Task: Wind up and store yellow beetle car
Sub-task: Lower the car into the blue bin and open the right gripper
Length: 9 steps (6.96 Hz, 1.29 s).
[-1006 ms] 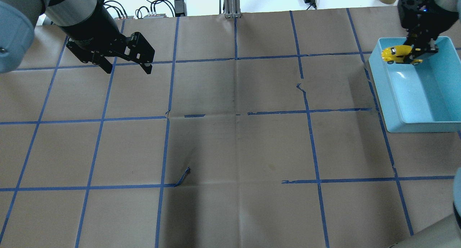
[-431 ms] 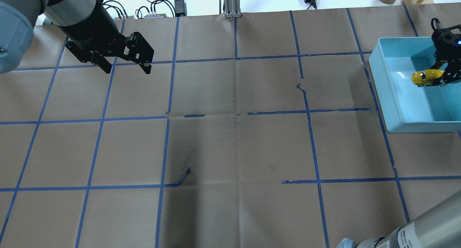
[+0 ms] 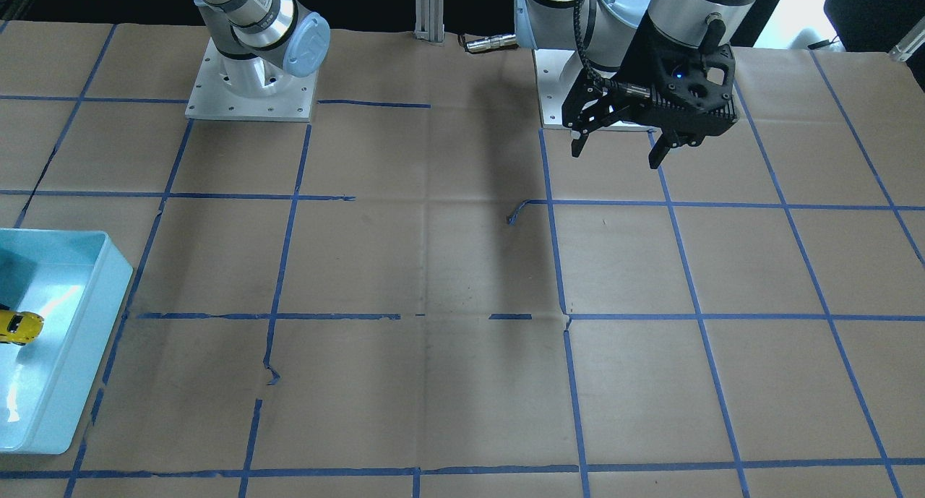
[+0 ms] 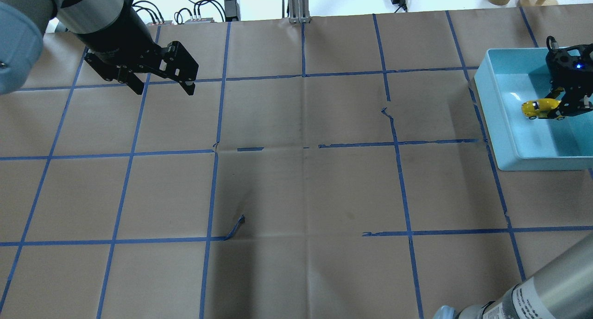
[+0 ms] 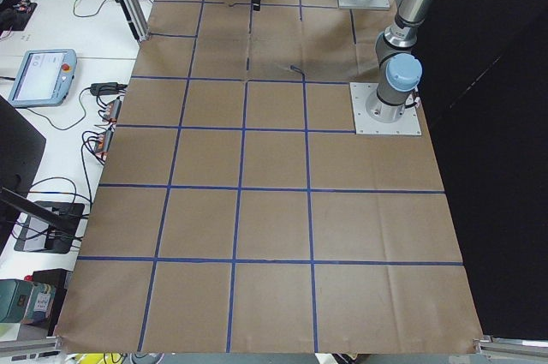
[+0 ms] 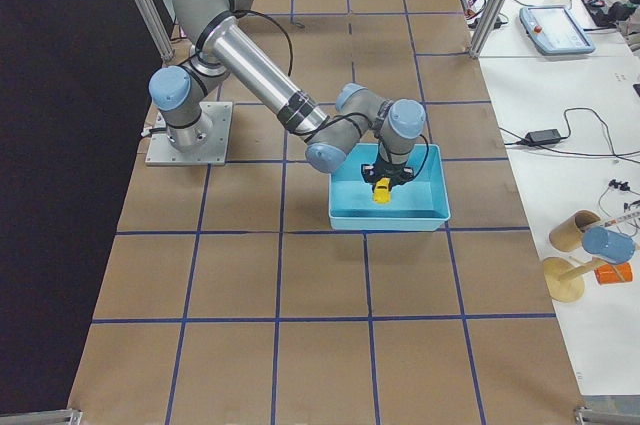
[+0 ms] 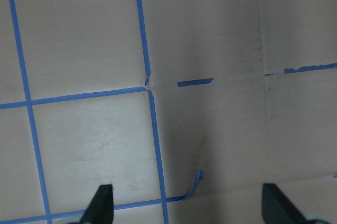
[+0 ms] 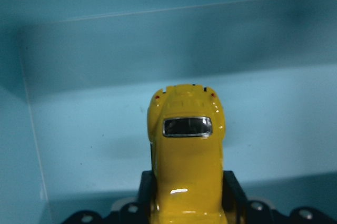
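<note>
The yellow beetle car (image 4: 537,108) is a small bright yellow toy with dark windows. My right gripper (image 4: 558,109) is shut on it and holds it low inside the light blue bin (image 4: 490,120). The right wrist view shows the car (image 8: 187,150) between the two black fingers (image 8: 235,195), with the bin's wall (image 8: 158,39) beyond. The car also shows in the front-facing view (image 3: 18,327) and the right exterior view (image 6: 381,191). I cannot tell whether its wheels touch the bin floor. My left gripper (image 4: 164,90) is open and empty, above the table at the far left.
The table is covered in brown paper with a blue tape grid (image 4: 303,145); some tape ends curl up (image 4: 236,227). Cables and power bricks (image 4: 208,11) lie beyond the far edge. The left gripper (image 3: 614,155) hangs near its arm's base.
My right gripper has carried the car from above the bin's far left corner toward the bin's middle and lower into it. The left arm has not moved.
</note>
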{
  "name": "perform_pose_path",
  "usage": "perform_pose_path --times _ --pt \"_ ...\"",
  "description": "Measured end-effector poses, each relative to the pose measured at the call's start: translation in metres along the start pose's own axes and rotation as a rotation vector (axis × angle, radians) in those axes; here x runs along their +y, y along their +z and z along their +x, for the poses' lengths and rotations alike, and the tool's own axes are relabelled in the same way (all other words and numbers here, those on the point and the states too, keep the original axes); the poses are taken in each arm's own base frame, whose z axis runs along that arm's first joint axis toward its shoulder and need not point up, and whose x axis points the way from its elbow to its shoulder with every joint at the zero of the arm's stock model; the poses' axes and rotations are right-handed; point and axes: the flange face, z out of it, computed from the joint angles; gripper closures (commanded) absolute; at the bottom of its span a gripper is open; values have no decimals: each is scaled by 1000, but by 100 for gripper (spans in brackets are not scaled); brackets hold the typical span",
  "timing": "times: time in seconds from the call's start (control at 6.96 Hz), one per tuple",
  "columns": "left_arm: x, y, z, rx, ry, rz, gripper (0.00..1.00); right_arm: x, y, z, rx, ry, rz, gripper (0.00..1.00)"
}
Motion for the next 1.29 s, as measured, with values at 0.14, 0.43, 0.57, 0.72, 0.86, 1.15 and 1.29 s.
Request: perform_pose_path --times 0.14,0.43,0.57,0.72,0.86,1.15,1.29 --pt "0 -1 0 0 0 1 1 -1 0 -1 -7 242 -4 66" --pt "1 -2 0 1 0 3 1 -2 7 -3 -18 725 -12 66" --pt "1 -2 0 1 0 4 1 -3 10 -6 -16 982 -23 65" --pt "1 -2 0 1 0 4 1 -3 14 -11 -12 1155 -39 61" --pt "2 -2 0 0 0 4 1 -4 19 -15 -6 1263 -48 56" --pt "2 -2 0 1 0 4 1 -5 27 -19 7 1343 -49 0" --pt "2 -2 1 2 0 4 1 -6 23 -20 15 1352 -45 0"
